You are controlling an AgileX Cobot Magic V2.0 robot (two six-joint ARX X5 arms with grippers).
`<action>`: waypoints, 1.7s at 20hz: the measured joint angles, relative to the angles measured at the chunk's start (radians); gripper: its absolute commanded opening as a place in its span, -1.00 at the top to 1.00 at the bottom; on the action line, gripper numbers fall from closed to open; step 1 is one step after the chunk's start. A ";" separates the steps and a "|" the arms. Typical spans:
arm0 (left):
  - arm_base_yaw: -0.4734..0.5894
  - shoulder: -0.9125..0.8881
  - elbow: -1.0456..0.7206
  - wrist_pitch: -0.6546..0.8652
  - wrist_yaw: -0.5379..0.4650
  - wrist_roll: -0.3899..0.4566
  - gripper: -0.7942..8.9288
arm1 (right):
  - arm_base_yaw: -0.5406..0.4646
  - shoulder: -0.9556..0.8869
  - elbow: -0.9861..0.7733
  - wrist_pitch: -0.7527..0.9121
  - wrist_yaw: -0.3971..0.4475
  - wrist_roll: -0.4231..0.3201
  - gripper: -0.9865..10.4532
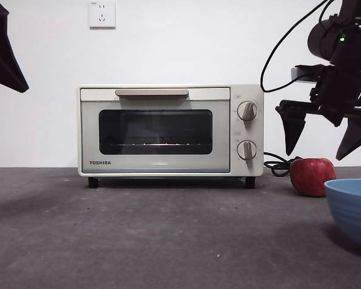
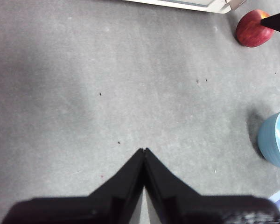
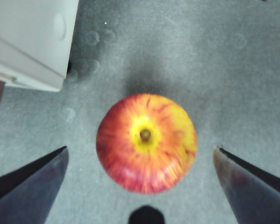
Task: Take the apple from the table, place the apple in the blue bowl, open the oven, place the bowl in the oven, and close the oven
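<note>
The red apple [image 1: 312, 176] sits on the dark grey table [image 1: 138, 235] just right of the cream TOSHIBA oven [image 1: 170, 129], whose glass door is closed. My right gripper [image 1: 328, 133] hovers open directly above the apple [image 3: 146, 141], one jaw on each side and clear of it. The light-blue bowl [image 1: 352, 211] stands at the near right, empty as far as I can see. My left gripper [image 2: 144, 150] is shut, holding nothing, high over bare table at the left; the apple [image 2: 252, 29] and bowl [image 2: 276, 140] show far off in its view.
A black power cable [image 1: 278, 164] curls behind the oven's right side near the apple. A wall socket [image 1: 101, 14] is on the white wall above. The left arm shows as a dark tip [image 1: 3, 48] at the top left corner.
</note>
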 measured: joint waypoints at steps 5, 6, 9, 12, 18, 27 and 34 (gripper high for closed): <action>0.000 0.000 0.000 0.000 0.000 0.002 0.84 | 0.000 0.059 0.018 0.011 0.003 0.000 -0.22; 0.000 0.000 0.000 0.000 0.000 0.002 0.85 | 0.000 0.074 0.018 0.015 0.002 0.000 -0.22; 0.000 0.000 0.000 0.000 0.000 0.003 0.85 | 0.000 0.112 0.018 0.029 0.003 0.000 -0.21; 0.000 0.000 0.000 0.000 0.000 0.003 0.84 | 0.000 0.119 0.018 0.066 0.003 0.000 0.39; 0.000 0.000 0.000 0.000 0.000 0.003 0.84 | 0.000 0.119 0.023 0.054 0.022 0.001 0.85; 0.000 0.000 0.000 -0.026 0.000 0.007 0.85 | 0.002 -0.084 0.024 -0.195 -0.095 0.001 0.85; 0.000 0.000 0.000 -0.011 0.000 0.010 0.85 | 0.111 -0.350 0.012 -0.449 -0.114 0.000 0.85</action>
